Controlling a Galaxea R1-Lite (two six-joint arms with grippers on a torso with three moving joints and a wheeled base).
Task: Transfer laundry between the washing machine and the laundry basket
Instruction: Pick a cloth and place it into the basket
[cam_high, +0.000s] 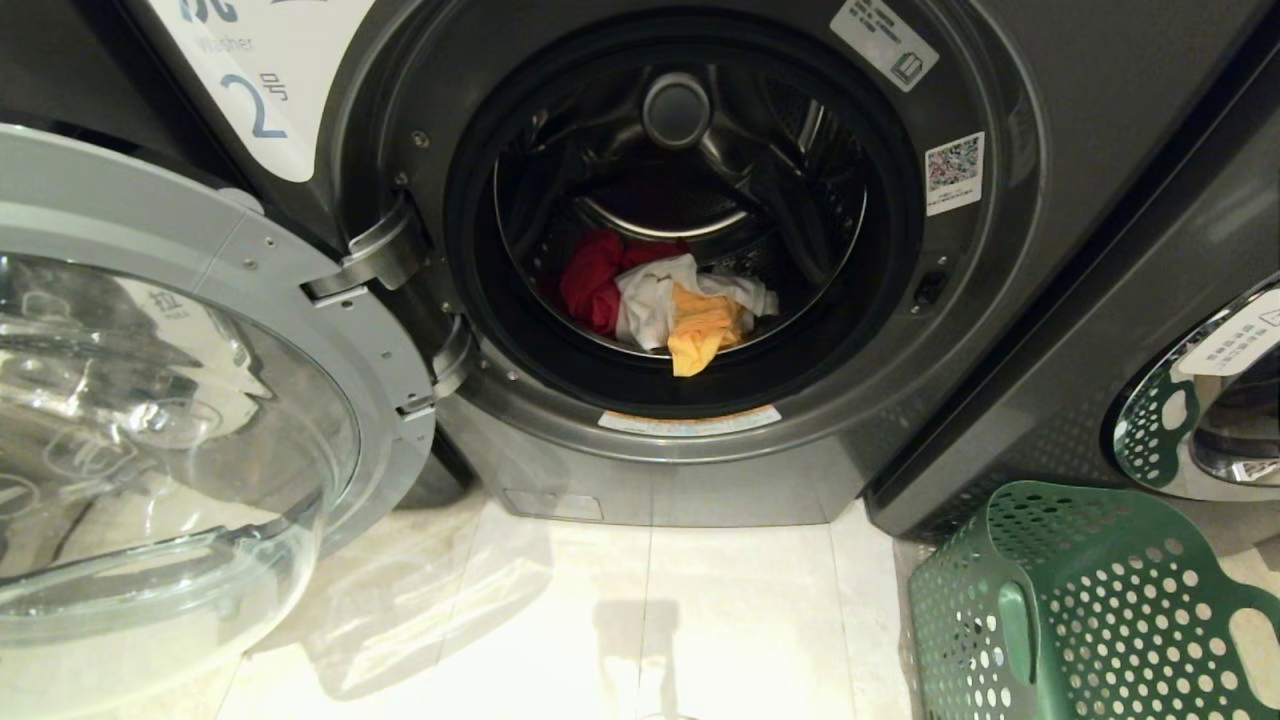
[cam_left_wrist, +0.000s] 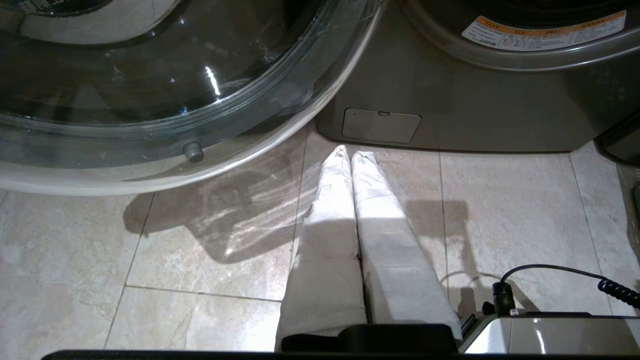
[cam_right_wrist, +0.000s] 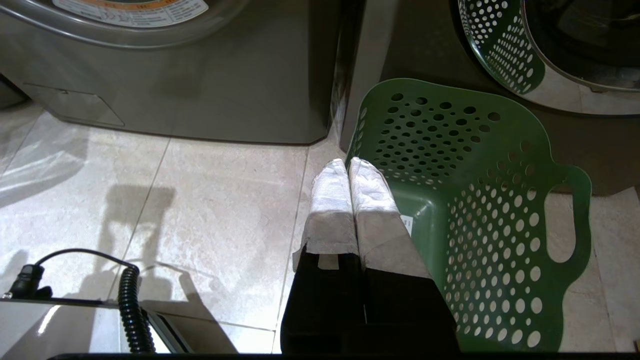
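Nearest, both hands hang low over the pale tiled floor (cam_left_wrist: 200, 260), neither showing in the head view. The left hand (cam_left_wrist: 350, 156) has its two white-wrapped fingers pressed together, closed on nothing, pointing toward the foot of the washer (cam_high: 1010, 300). The right hand (cam_right_wrist: 348, 164) is likewise closed and empty, its tips by the left side of the basket (cam_right_wrist: 500, 210).

The green basket, its walls full of round holes, stands on the floor to the right, in front of a neighbouring machine (cam_high: 1150, 300). No clothing shows inside it.

On the left, the washer's round glass door (cam_high: 170, 400) stands swung wide open on its hinge.

Farther back, the dark grey washer carries a white label with the numeral 2 (cam_high: 255, 105). Inside its drum lies the laundry: a red garment (cam_high: 592, 280) at the left, a white one (cam_high: 650, 300) in the middle, and a yellow-orange one (cam_high: 703, 335) lying on top, toward the front of the drum.
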